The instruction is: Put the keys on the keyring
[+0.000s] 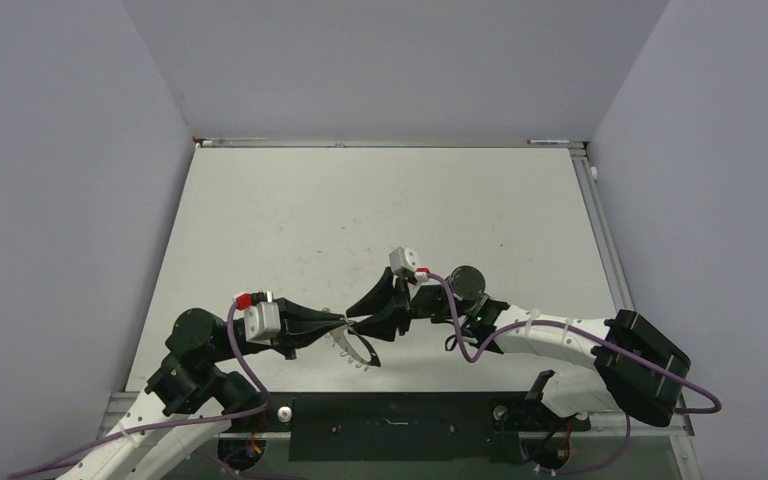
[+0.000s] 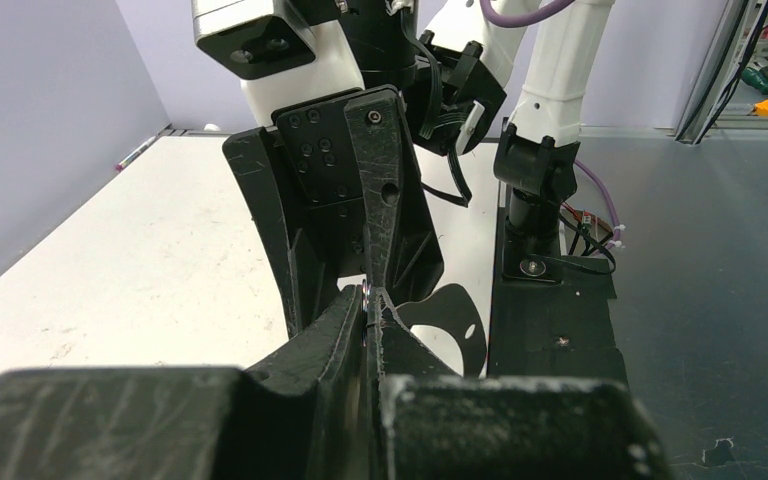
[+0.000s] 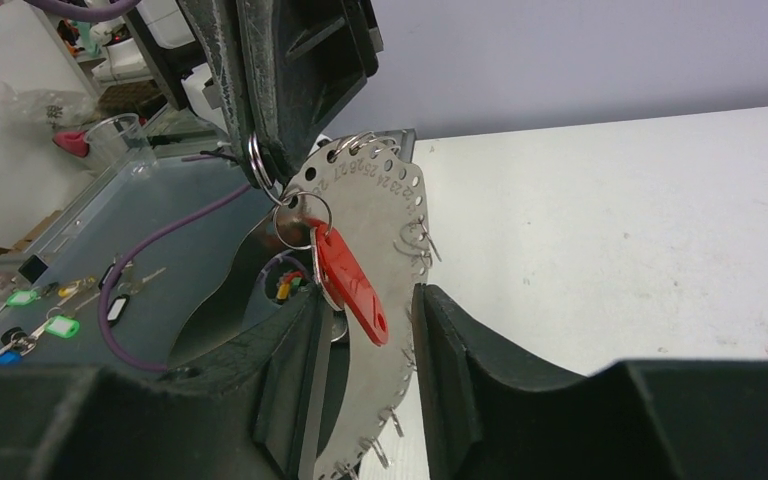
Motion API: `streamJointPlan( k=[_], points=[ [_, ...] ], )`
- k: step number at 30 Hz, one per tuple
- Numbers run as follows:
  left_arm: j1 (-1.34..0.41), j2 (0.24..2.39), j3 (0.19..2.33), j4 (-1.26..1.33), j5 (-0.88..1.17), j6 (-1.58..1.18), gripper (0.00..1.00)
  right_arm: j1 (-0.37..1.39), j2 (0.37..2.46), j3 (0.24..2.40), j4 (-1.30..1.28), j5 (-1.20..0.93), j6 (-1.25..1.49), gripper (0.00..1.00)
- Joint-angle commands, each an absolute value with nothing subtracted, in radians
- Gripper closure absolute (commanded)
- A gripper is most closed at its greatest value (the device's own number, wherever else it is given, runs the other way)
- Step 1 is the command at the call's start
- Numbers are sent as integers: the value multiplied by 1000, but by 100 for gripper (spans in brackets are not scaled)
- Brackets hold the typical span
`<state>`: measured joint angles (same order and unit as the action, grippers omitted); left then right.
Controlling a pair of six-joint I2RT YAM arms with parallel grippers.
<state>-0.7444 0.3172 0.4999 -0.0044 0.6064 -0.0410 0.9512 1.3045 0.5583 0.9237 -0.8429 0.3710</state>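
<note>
Half open and holding nothing, the right gripper (image 3: pixel 368 300) has the key (image 3: pixel 352 288) dangling between its jaws with the keyring (image 3: pixel 375 200) just behind, so a pinch may catch the plate too or knock the key askew. The left gripper (image 2: pixel 368 300), above, is clamped shut on the keyring, a thin silvery plate rimmed with numbered holes and wire loops; the key's head is bright red.

Left tool (image 2: pixel 370 300) pinched shut; right tool's (image 3: pixel 365 298) jaws apart.

White table (image 1: pixel 360 220), scuffed; thin pen-like stick (image 1: pixel 550 141) along far edge.
</note>
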Motion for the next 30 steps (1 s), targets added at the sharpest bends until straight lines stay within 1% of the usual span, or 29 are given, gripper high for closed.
streamJointPlan(
  k=[1,9,13,20,23,28,30],
  points=[
    [-740,315,517,44,593,-36,100,965,1305,568,1012,-882,374,63],
    [-739,315,517,43,588,-35,100,974,1331,572,1026,-882,382,63],
    [-740,313,517,44,587,-35,100,973,1342,573,1030,-882,383,70],
    [-739,313,517,44,588,-35,100,974,1358,577,1046,-885,391,71],
    [-739,311,517,44,589,-36,100,974,1362,581,1052,-886,395,76],
    [-741,308,517,43,588,-35,100,976,1365,586,1054,-890,396,94],
    [-741,307,515,44,586,-36,100,974,1360,583,1050,-894,391,95]
  ],
)
